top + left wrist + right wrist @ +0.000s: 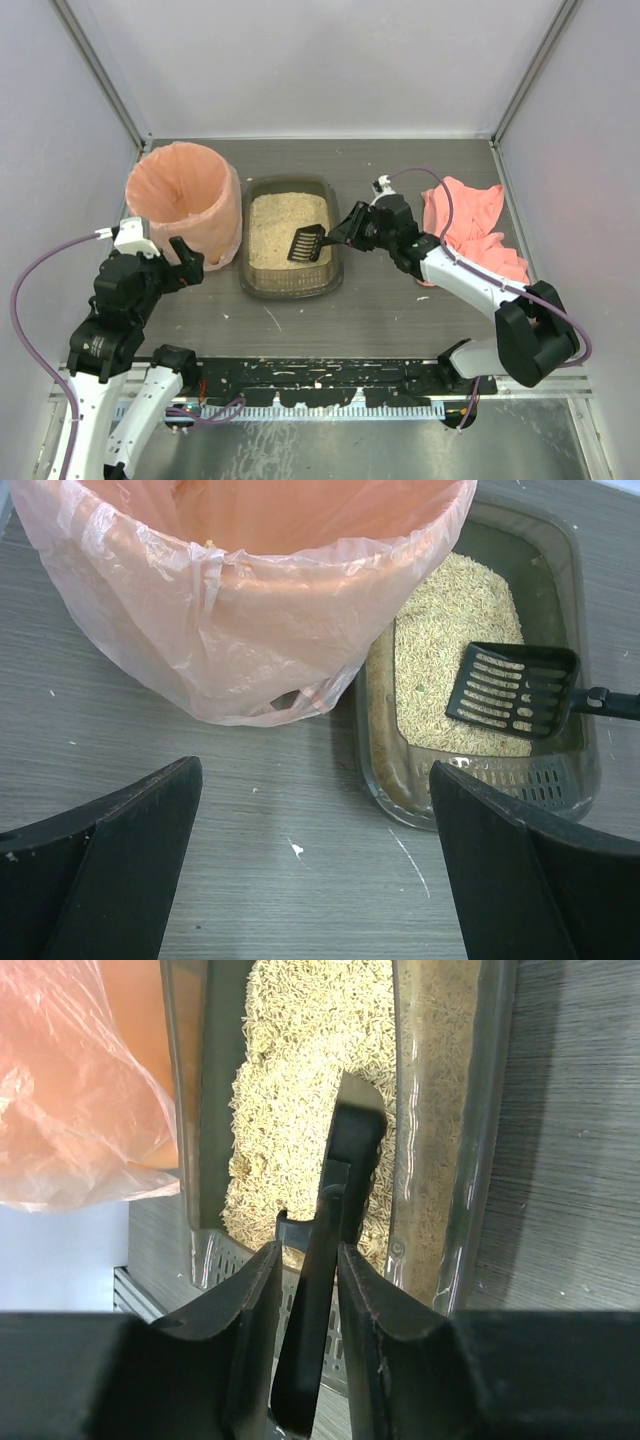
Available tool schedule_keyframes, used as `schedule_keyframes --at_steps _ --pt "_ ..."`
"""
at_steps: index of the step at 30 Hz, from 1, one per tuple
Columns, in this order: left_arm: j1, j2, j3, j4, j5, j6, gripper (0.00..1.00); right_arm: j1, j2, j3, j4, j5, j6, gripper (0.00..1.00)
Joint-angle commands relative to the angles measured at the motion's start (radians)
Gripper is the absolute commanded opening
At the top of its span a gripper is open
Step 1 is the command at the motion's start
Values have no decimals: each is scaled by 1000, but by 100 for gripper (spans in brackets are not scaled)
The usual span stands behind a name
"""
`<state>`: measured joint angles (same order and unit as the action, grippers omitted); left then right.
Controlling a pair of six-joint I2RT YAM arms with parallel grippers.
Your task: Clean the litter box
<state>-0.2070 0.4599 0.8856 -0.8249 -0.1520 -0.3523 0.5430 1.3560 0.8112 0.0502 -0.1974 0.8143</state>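
Note:
The litter box (290, 283), a shallow olive-brown tray with beige litter, sits mid-table; it also shows in the left wrist view (575, 560) and the right wrist view (195, 1110). My right gripper (345, 232) is opening around the handle of a black slotted scoop (307, 243), held over the litter at the box's near right part. The scoop (515, 688) looks empty. In the right wrist view my gripper (307, 1260) is opening around the scoop handle (318, 1290). My left gripper (190, 265) is open and empty, raised over the table left of the box, near the bin.
A round bin lined with a peach-pink bag (185, 200) stands just left of the litter box, also in the left wrist view (250, 600). A crumpled coral cloth (470, 235) lies at the right. Small white specks (296, 849) dot the grey table.

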Motion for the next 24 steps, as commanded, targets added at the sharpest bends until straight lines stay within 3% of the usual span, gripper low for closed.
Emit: schedule_keyframes --at_steps 1,5,7,14,19,21,24 --pt "6 0 2 52 10 5 98 5 -59 -4 8 41 -20 37" --pt "7 1 4 52 12 7 98 5 -87 18 -52 84 -64 42" --pt "6 -2 6 50 -2 6 98 5 -106 29 -83 103 -92 58" --pt "6 -54 11 40 -72 2 98 5 -208 12 -151 142 -186 74" --pt "7 -41 26 43 -36 24 98 5 -312 15 -234 225 -297 84" --pt "7 -33 37 42 -6 31 98 5 -366 15 -273 277 -346 98" --pt "6 -30 50 42 38 33 98 5 -457 24 -343 354 -420 100"
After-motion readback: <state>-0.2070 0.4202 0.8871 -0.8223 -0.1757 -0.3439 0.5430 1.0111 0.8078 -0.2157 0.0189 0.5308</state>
